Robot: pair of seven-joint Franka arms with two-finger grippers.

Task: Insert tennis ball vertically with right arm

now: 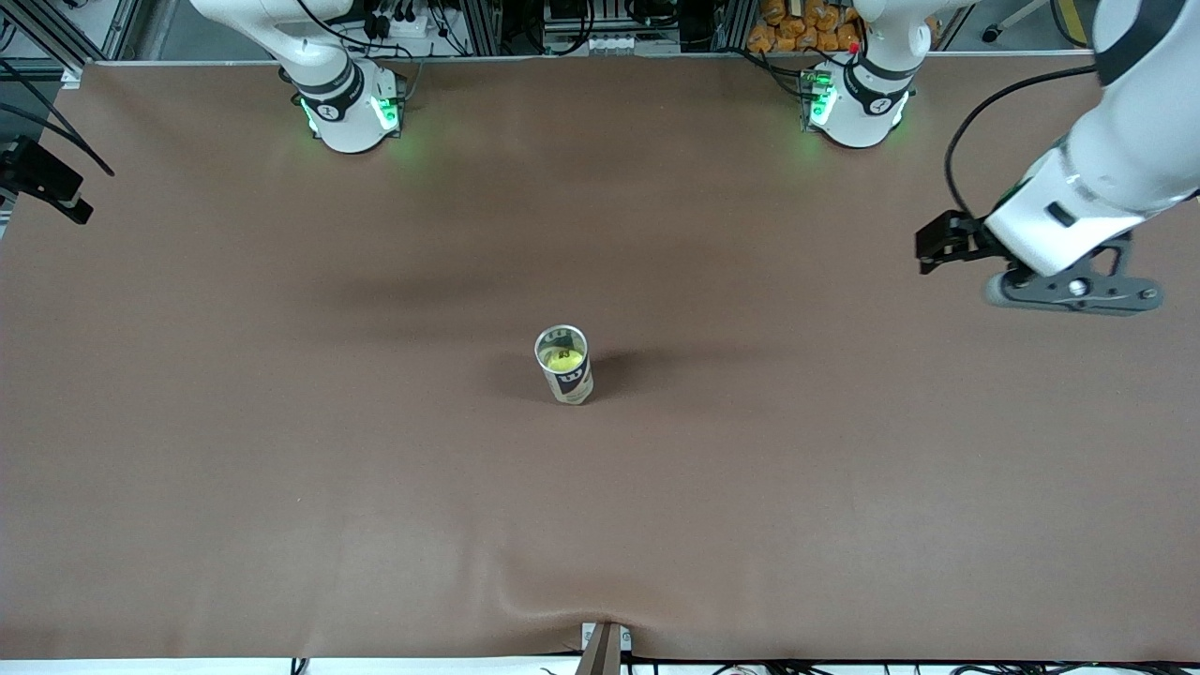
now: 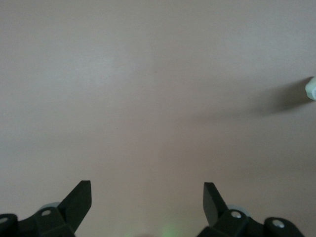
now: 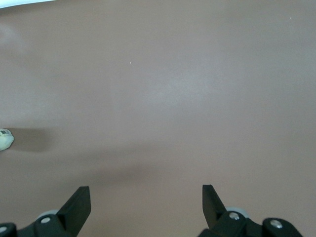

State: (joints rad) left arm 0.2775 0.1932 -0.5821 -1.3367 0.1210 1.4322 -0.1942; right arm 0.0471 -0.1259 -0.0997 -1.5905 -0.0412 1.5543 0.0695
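Front view shows the tennis ball (image 1: 565, 359) already sitting inside the upright can (image 1: 564, 365) at mid-table, so the insertion looks done. The right gripper (image 3: 146, 200) hangs over bare brown table (image 1: 281, 422) with jaws wide and empty. The left gripper (image 2: 147, 197) moves over its own end, likewise spread, holding nothing.

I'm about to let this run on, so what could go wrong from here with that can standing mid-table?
1. The can stands upright and alone on the table cover, with nothing steadying it. A sideways brush from either arm could tip it and spill the tennis ball inside.
2. The right claw and left claw are open and empty, so another insert attempt would likely close on nothing.
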